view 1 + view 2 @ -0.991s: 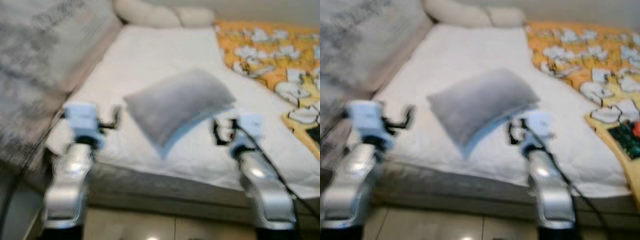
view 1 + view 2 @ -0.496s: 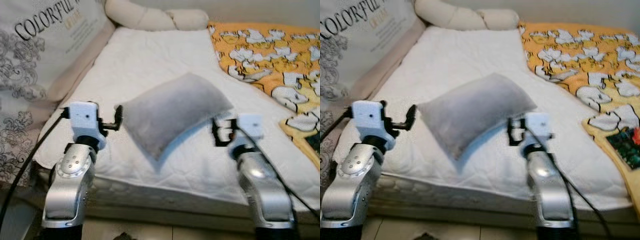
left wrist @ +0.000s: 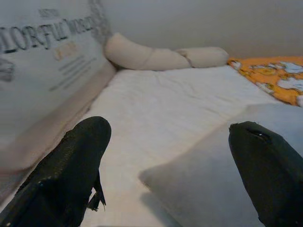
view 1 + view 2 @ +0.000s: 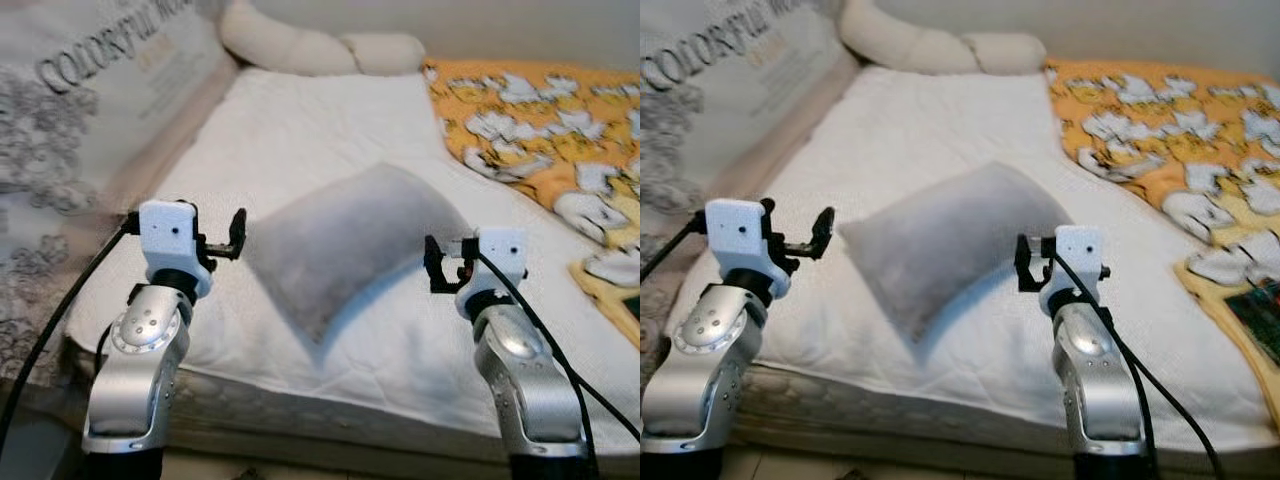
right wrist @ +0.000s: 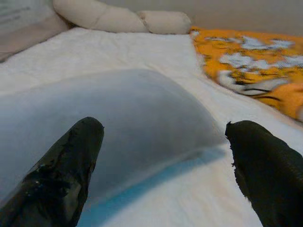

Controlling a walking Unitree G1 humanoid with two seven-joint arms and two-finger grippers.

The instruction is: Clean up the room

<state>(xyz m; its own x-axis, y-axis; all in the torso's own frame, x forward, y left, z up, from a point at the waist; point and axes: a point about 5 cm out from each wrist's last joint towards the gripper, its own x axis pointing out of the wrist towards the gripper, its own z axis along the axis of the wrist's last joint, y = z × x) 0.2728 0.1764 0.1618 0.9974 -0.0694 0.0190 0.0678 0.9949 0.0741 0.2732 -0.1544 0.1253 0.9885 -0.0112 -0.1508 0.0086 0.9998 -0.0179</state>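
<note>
Lying on the white mattress (image 4: 300, 130), a grey pillow (image 4: 345, 240) is sitting between two raised grippers.

The left gripper (image 4: 236, 232) is hovering just beside the pillow's left corner, its fingers (image 3: 71, 165) spread wide and holding nothing. The right gripper (image 4: 434, 264) is waiting near the pillow's right end, likewise spread wide and empty. An orange blanket (image 4: 540, 130) is covering the bed's right side.

Two silver arms, rounded metal casings with small screws at the joints; white boxy wrist blocks; left claw (image 4: 238, 232) and right claw (image 4: 432, 264) both black-fingered; black cables trail from each wrist.
</note>
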